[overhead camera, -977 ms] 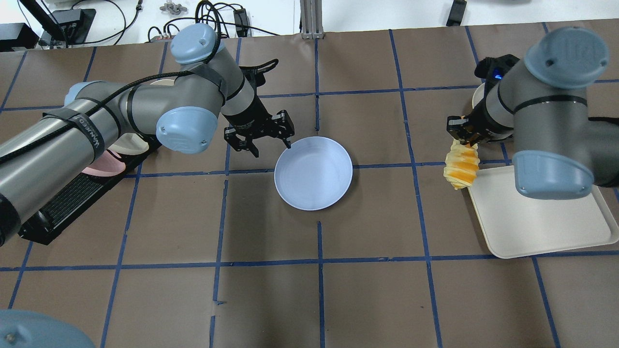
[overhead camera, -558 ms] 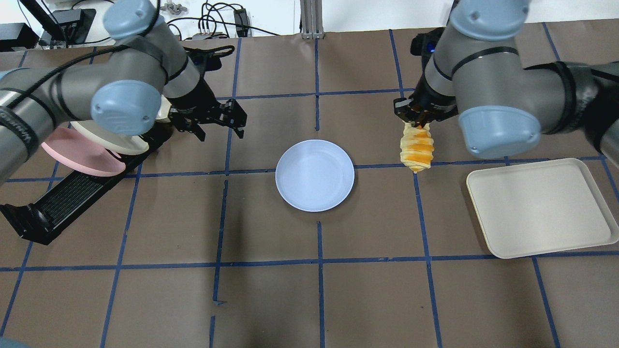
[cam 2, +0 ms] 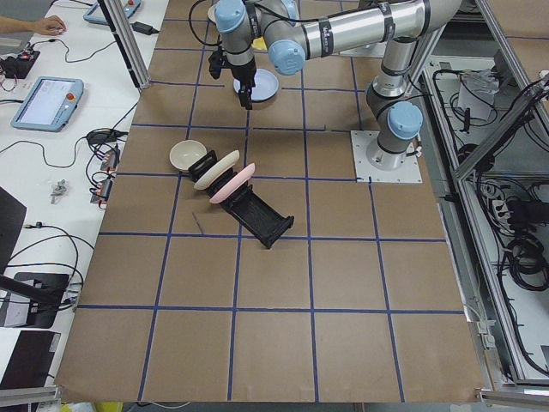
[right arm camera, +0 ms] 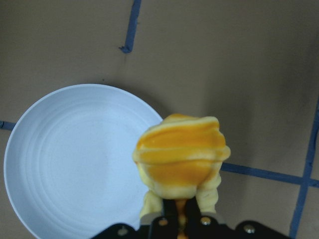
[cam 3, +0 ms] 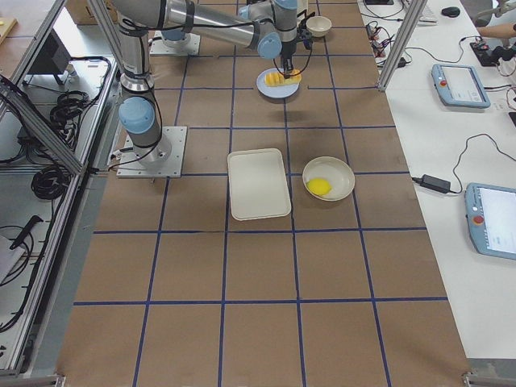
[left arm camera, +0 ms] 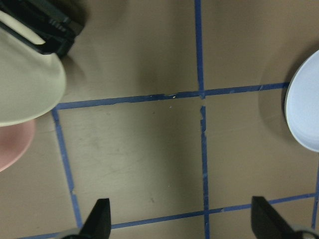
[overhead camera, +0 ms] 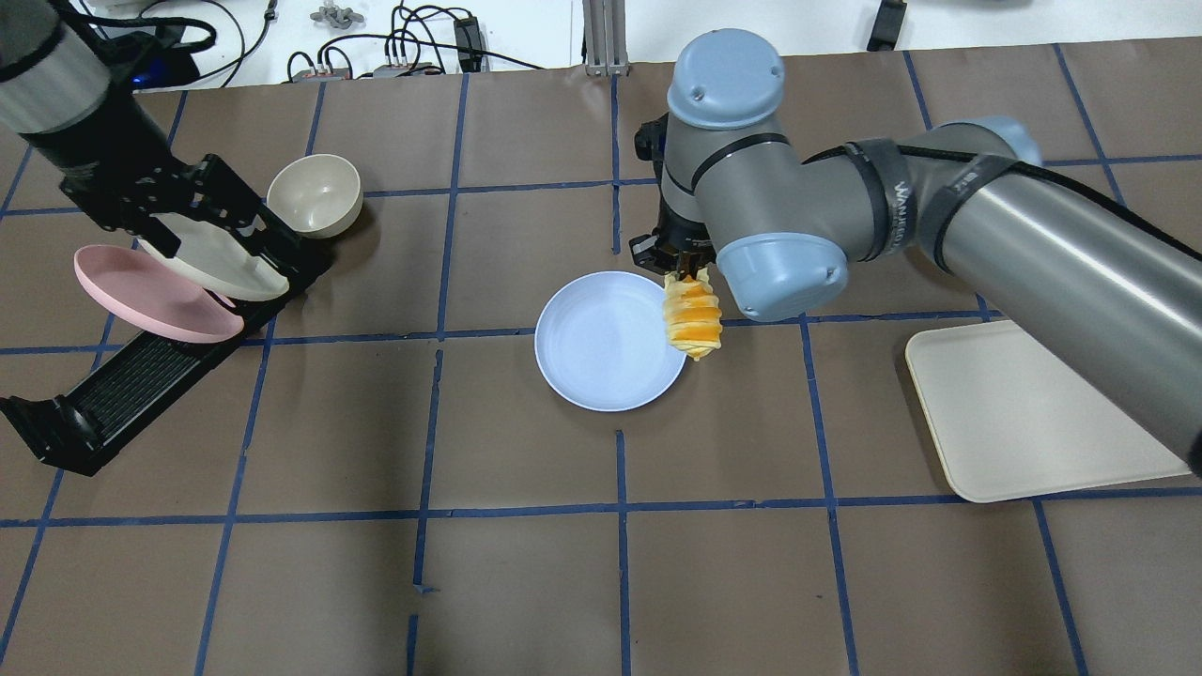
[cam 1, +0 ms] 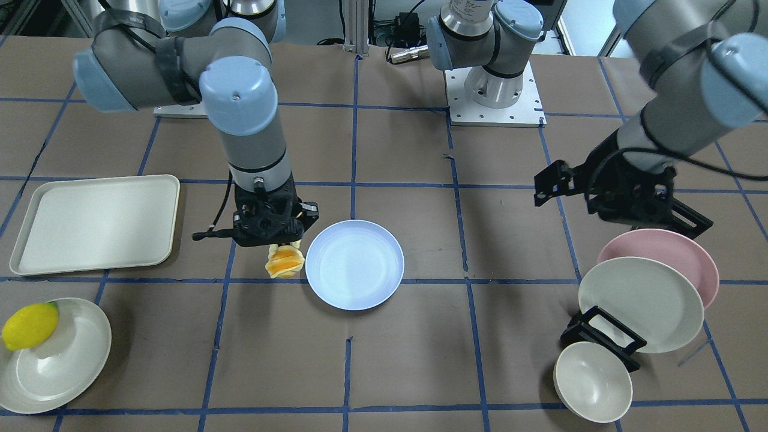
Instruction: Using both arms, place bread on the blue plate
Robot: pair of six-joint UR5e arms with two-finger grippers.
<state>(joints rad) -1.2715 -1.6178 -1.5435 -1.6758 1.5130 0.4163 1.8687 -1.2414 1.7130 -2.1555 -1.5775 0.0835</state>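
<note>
The bread (overhead camera: 692,319), a twisted roll striped orange and cream, hangs end-down from my right gripper (overhead camera: 681,268), which is shut on its top end. It hangs over the right rim of the blue plate (overhead camera: 596,343) in the overhead view. The right wrist view shows the bread (right arm camera: 182,154) beside the plate (right arm camera: 65,159) with the gripper (right arm camera: 180,219) pinching it. In the front view the bread (cam 1: 284,263) is just left of the plate (cam 1: 354,264). My left gripper (overhead camera: 155,211) is open and empty, far left above the dish rack; its fingertips (left arm camera: 102,219) stand wide apart.
A black dish rack (overhead camera: 141,376) at the left holds a pink plate (overhead camera: 150,296) and a cream plate (overhead camera: 225,263), with a cream bowl (overhead camera: 315,192) behind. A cream tray (overhead camera: 1033,413) lies at the right. A lemon (cam 1: 29,326) sits on a cream plate (cam 1: 60,360).
My right arm carried the bread leftward from the tray to the blue plate's right rim. My left arm drew back left from the plate to above the dish rack.
</note>
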